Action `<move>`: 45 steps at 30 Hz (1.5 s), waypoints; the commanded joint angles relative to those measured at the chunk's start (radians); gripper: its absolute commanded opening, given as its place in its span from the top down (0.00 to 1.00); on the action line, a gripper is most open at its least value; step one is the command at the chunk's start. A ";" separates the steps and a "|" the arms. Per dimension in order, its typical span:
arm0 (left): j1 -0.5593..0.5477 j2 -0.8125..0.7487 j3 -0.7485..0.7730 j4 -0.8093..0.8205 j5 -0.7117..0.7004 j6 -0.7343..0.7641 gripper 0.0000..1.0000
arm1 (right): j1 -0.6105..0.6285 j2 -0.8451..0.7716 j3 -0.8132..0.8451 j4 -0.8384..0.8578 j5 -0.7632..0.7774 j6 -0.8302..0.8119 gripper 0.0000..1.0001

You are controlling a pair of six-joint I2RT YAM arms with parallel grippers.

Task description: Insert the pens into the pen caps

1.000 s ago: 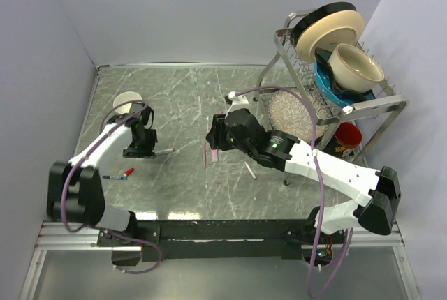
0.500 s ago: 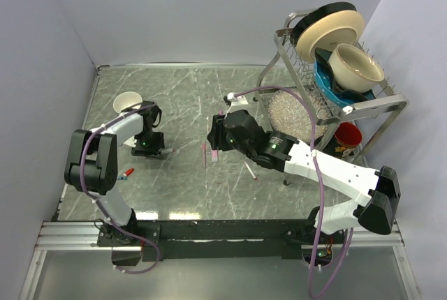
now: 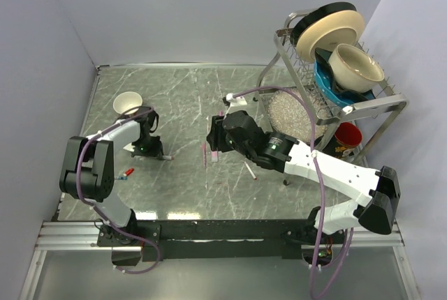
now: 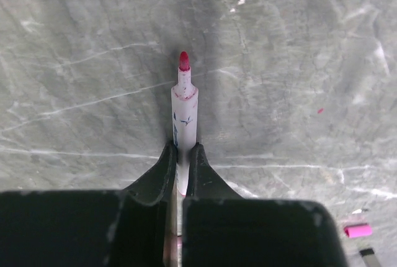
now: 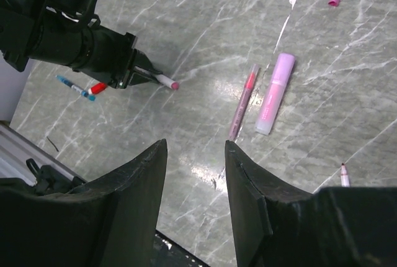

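Since 1 second earlier the left gripper [image 4: 181, 150] had edged in and shut tight on the red-tipped pen [image 4: 184, 108] low over the counter [image 4: 298, 62], where its narrow pinch might let the pen pivot on lifting; the right gripper [image 5: 195, 149] hung half open, empty.

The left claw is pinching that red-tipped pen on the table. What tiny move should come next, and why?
Probably a short lift straight up. The left gripper is shut on the white pen, whose red tip is bare and which seems to lie low on the marble table. The red cap lies apart from it, so the pen likely has to come off the surface before it can reach a cap.
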 commanded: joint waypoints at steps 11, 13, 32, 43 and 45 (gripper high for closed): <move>-0.068 -0.384 -0.205 0.309 0.161 0.612 0.99 | 0.001 -0.045 0.053 0.046 -0.143 0.147 0.35; -0.078 -0.453 -0.239 0.358 0.254 0.674 0.99 | -0.015 -0.033 0.063 0.047 -0.148 0.184 0.33; -0.098 -0.848 -0.466 0.835 0.893 0.849 0.99 | -0.036 0.117 0.194 0.024 -0.221 0.158 0.37; -0.102 -0.862 -0.465 0.887 0.974 0.859 0.99 | -0.035 0.197 0.244 0.020 -0.309 0.137 0.48; -0.102 -0.863 -0.466 0.898 0.985 0.856 0.99 | -0.035 0.202 0.241 0.029 -0.310 0.137 0.53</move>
